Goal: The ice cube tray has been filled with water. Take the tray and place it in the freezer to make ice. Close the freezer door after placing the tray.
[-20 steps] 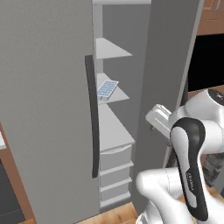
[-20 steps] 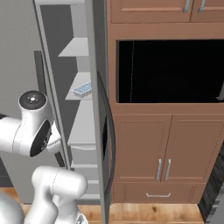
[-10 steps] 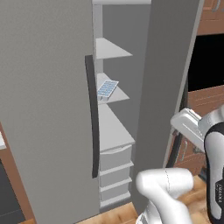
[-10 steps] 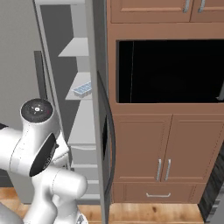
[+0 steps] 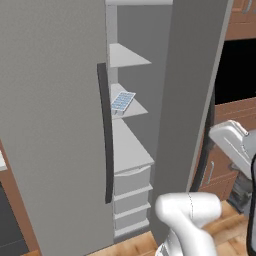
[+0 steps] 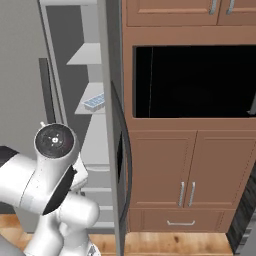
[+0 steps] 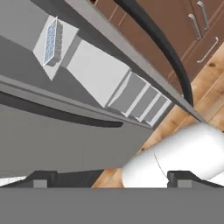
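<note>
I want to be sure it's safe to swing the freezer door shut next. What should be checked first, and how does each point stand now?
1. Ice cube tray lies on a freezer shelf: ok.
2. Tray sits inside the shelf edge, clear of the door's path: cannot tell; it lies close to the front edge.
3. Tool is open and holds nothing: ok.
4. Tool is out of the compartment: ok; the hand view looks at the shelves from outside.
5. Freezer door is open and its black handle is free: ok.
6. Drawers below are pushed in: ok.
</note>
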{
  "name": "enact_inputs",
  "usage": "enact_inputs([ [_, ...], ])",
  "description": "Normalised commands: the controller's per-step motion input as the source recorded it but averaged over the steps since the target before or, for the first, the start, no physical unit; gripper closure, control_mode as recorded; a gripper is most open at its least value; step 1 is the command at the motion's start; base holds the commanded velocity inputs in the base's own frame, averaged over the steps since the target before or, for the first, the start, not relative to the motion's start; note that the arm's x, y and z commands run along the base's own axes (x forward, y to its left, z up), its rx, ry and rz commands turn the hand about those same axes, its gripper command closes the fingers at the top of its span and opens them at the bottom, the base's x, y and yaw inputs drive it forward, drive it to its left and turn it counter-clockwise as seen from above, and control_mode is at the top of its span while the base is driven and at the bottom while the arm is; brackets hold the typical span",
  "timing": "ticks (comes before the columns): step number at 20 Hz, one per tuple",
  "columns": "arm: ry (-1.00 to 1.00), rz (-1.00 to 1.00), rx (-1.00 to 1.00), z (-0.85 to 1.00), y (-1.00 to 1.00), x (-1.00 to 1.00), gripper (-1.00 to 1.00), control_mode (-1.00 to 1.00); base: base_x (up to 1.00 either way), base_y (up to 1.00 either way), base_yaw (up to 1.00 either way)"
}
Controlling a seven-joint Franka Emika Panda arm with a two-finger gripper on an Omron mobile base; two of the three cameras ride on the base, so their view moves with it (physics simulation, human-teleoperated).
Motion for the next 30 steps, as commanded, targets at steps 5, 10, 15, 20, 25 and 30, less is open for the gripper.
enact_inputs([
  [5,-0.19,-0.05,0.23,0.00,-0.31,0.00,-1.00,-1.00,0.00,0.00,0.00],
  [10,-0.05,-0.04,0.33,0.00,-0.42,0.00,-1.00,-1.00,0.00,0.00,0.00],
  [15,0.00,-0.03,0.34,-0.02,-0.47,0.21,-1.00,-1.00,0.00,0.00,0.00],
  [20,0.00,-0.01,0.32,-0.09,-0.50,0.59,-1.00,-1.00,0.00,0.00,0.00],
  [25,0.02,0.01,0.27,-0.04,-0.55,0.61,-1.00,-1.00,0.00,0.00,0.00],
  [30,0.07,0.09,0.23,-0.12,-0.72,0.60,-1.00,-1.00,0.00,0.00,0.00],
])
